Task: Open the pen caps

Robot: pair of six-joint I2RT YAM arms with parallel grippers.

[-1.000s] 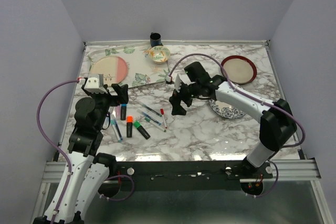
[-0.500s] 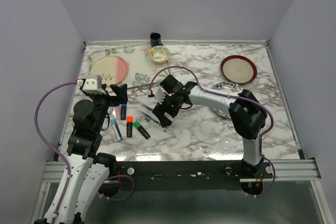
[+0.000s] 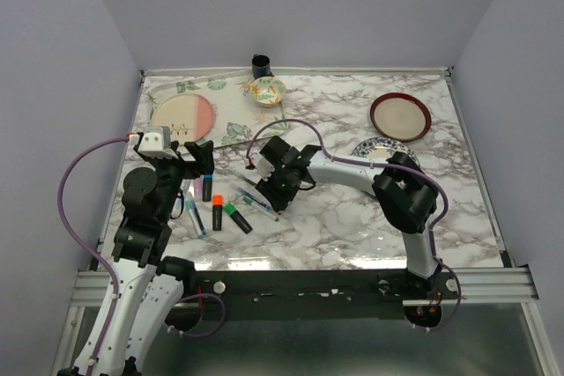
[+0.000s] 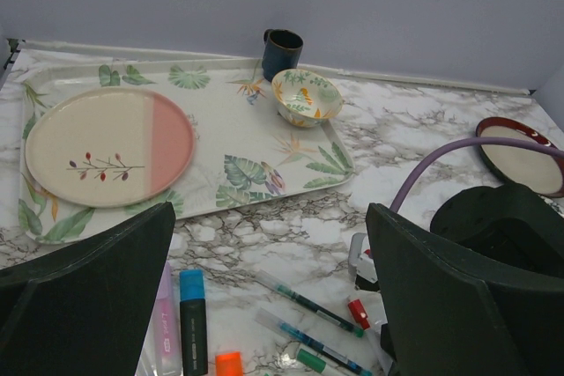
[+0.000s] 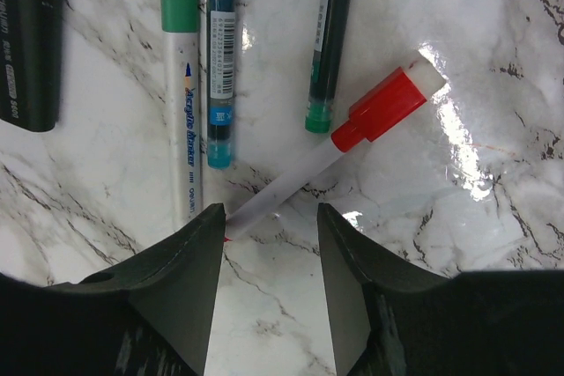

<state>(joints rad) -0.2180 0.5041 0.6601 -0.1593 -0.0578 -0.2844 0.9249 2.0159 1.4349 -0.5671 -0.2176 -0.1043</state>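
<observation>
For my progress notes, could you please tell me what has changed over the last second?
The right arm reached left and down from mid-table onto the thin pens; its fingers now straddle the red-capped pen, not clamped. The left arm and the pens stayed put.

"Acrylic Marker" on grn/wht pen (image 5: 188,129); "deli" on dark pen (image 5: 331,33)

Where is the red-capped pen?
In the right wrist view the red-capped pen lies on the marble beside a dark green pen, its tail just between the right arm's fingers.
</observation>
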